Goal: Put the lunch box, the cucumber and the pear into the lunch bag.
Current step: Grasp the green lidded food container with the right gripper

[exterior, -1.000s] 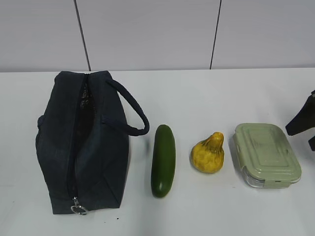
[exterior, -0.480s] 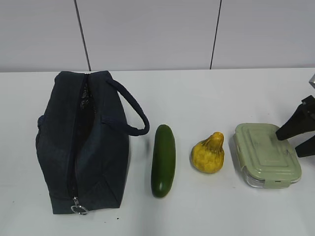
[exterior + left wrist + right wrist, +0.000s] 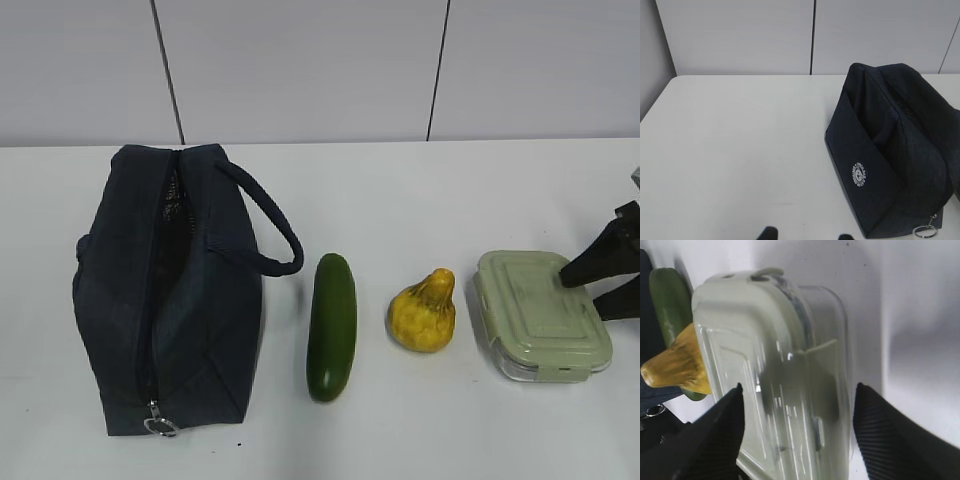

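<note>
On a white table, left to right: bag, cucumber, pear, lunch box. Right gripper hovers over the box's right end, fingers apart. Left gripper is held high above the table, fingertips apart.

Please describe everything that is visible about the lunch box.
The lunch box is a rectangular clear container with rounded corners and a pale green lid, shut, with snap tabs at its edges. It lies flat on the white table, rightmost in the row, beside the pear without touching it. The right gripper straddles it with open jaws; contact is not evident.
</note>
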Robot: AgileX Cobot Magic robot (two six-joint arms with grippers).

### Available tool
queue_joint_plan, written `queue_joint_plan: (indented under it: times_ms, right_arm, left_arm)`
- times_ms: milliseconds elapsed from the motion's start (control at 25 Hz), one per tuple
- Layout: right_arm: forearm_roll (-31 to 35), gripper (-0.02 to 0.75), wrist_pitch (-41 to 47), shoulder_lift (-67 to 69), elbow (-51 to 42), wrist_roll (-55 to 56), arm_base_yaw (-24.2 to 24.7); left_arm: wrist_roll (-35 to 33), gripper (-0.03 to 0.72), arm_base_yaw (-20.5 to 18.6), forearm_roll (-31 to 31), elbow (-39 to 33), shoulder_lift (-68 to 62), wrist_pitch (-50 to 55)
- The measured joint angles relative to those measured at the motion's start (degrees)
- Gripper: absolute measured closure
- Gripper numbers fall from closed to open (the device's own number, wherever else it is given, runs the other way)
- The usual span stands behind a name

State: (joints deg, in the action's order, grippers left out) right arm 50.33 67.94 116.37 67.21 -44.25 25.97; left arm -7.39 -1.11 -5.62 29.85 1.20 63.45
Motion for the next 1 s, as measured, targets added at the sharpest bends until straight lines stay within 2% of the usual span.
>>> queue_joint_plan:
  times_ms: [720,1000]
  right_arm:
    - [1.9,0.225,-0.2,3.3,0.1,-8.6,0.0]
    - [-0.2,0.236,0.6,3.3,0.2,-11.9,0.0]
  left_arm:
    - [0.0,0.452,0.0,0.0,0.0,0.0,0.0]
    - [0.0,0.452,0.0,0.0,0.0,0.0,0.0]
